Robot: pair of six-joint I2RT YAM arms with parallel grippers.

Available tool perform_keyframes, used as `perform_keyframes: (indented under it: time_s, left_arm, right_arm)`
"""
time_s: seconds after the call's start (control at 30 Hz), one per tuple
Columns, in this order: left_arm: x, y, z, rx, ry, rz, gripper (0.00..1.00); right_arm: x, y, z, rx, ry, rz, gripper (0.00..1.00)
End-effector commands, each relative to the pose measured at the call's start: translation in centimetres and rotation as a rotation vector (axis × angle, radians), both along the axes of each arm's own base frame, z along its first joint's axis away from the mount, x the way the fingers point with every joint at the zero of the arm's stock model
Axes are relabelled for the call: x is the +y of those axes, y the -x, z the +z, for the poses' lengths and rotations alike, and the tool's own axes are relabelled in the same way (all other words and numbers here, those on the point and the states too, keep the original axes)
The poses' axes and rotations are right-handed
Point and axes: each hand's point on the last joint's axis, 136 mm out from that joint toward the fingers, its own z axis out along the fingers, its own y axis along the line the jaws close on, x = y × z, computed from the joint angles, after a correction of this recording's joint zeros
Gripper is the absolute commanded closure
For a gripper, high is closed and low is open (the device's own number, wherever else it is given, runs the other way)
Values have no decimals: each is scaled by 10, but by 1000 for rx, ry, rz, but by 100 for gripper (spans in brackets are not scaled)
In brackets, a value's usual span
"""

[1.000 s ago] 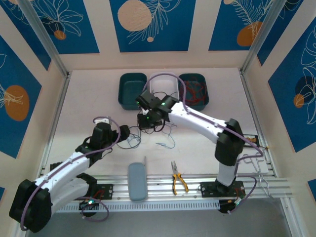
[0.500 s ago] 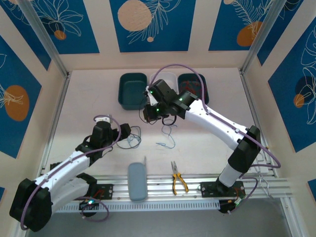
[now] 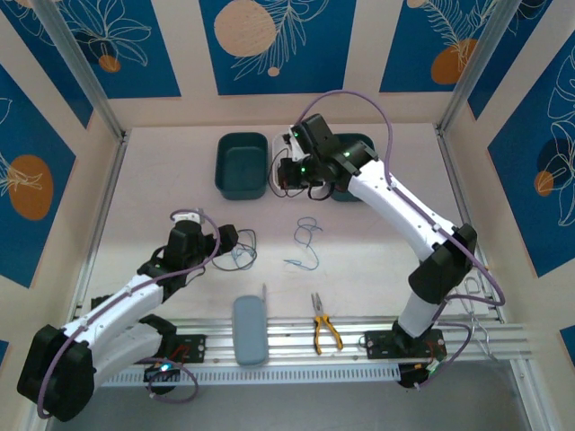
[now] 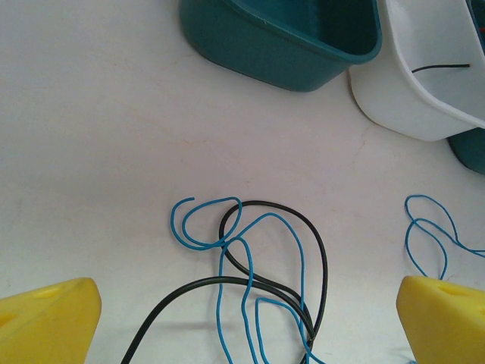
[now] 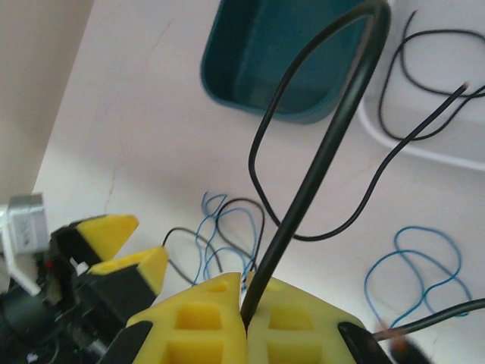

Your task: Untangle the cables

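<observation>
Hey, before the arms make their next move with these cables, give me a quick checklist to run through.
1. Right end effector shut on the black cable: ok.
2. That cable's free end inside the white tray: cannot tell.
3. Held cable clear of the blue-and-black tangle: ok.
4. Left end effector open above that tangle: ok.
5. Tangle's strands separated: not ok, they cross each other.

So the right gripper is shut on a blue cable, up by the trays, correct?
Not quite. The right gripper is shut on a black cable, not a blue one, as the right wrist view shows. It is up by the trays, as you said.
</observation>
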Motion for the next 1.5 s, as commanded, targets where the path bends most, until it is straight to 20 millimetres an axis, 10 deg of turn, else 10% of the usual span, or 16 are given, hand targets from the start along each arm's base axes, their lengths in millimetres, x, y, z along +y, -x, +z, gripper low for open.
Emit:
perform_keyframes:
  time_s: [0.0, 0.63, 1.47]
  left_arm:
    - [-2, -5, 16, -37, 19, -11, 0]
    - [-1, 1, 13, -26, 30, -12, 0]
    - [1, 3, 12, -23, 23, -4, 0]
  right_arm:
    - [-17, -17, -7, 7, 81, -25, 100]
    - [-23, -99, -78, 127, 255, 3, 100]
    - [-8, -131, -173, 257, 245, 81, 100]
